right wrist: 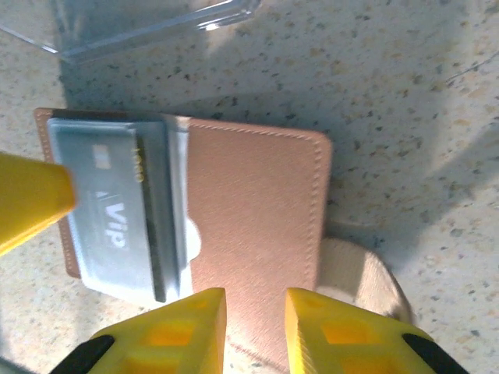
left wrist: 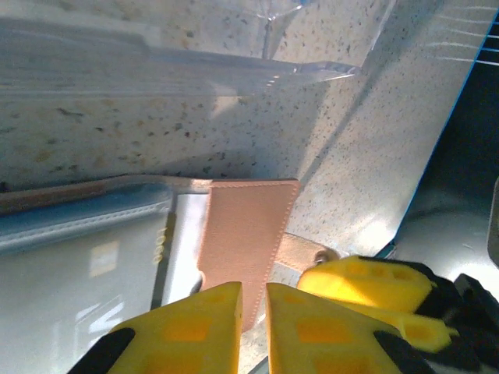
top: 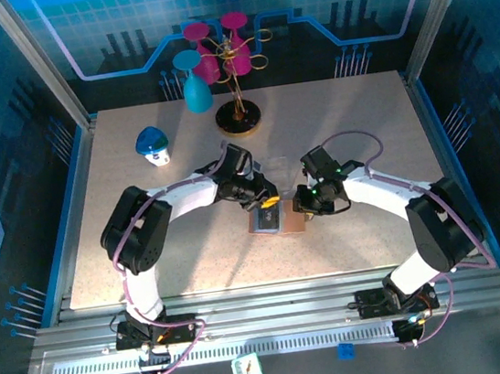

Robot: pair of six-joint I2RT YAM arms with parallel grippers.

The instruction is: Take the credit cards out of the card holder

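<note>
The salmon-brown card holder (top: 277,219) lies flat on the table between my two grippers. In the right wrist view the card holder (right wrist: 257,210) has a grey credit card (right wrist: 117,214) marked "Vip" sticking out of its left side. My right gripper (right wrist: 255,331) hovers open over the holder's right edge, beside its strap tab (right wrist: 355,273). My left gripper (left wrist: 253,327) is shut, with only a thin gap and nothing seen in it, low over the card holder (left wrist: 245,234). One of its yellow fingers (right wrist: 31,202) overlaps the card's left end. The grey card (left wrist: 93,269) lies to the left.
A clear plastic box (left wrist: 195,62) lies on the table just beyond the card holder. Farther back stand a gold rack with pink cups (top: 231,56), a teal cup (top: 195,83) and a blue-and-white mushroom figure (top: 152,146).
</note>
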